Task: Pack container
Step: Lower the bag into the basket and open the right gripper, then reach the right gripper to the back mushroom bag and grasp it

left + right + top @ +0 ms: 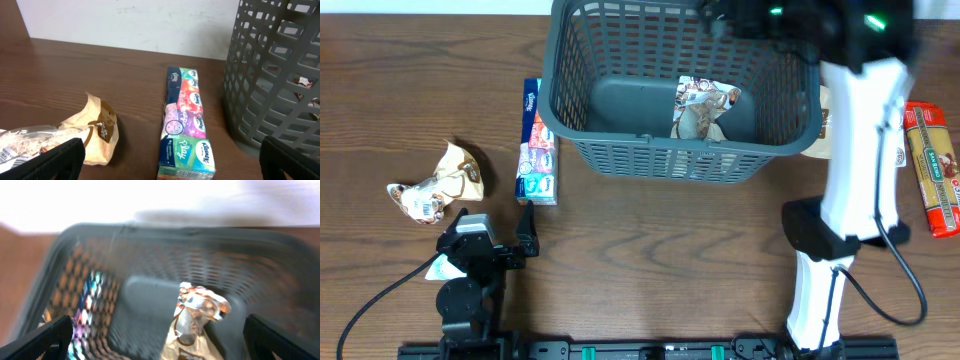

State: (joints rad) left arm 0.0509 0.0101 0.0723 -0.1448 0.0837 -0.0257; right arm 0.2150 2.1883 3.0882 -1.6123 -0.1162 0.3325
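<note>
The dark grey lattice basket [660, 155] stands at the back centre of the table. A crumpled tan and white snack packet [702, 108] lies on its floor at the right. My right gripper [740, 15] hovers open and empty over the basket's far right rim. In the right wrist view its fingers [162, 340] spread wide above the packet [197, 315] inside the basket [150, 235]. My left gripper [490, 232] is open and empty near the front left. In the left wrist view its fingers [175, 165] face the tissue pack.
A multicoloured tissue pack [538, 142] [185, 120] lies left of the basket. A tan and clear crumpled packet [460, 170] [97, 130] lies further left. A red-yellow pasta pack [932, 165] and a pale packet [820, 130] lie right of the basket.
</note>
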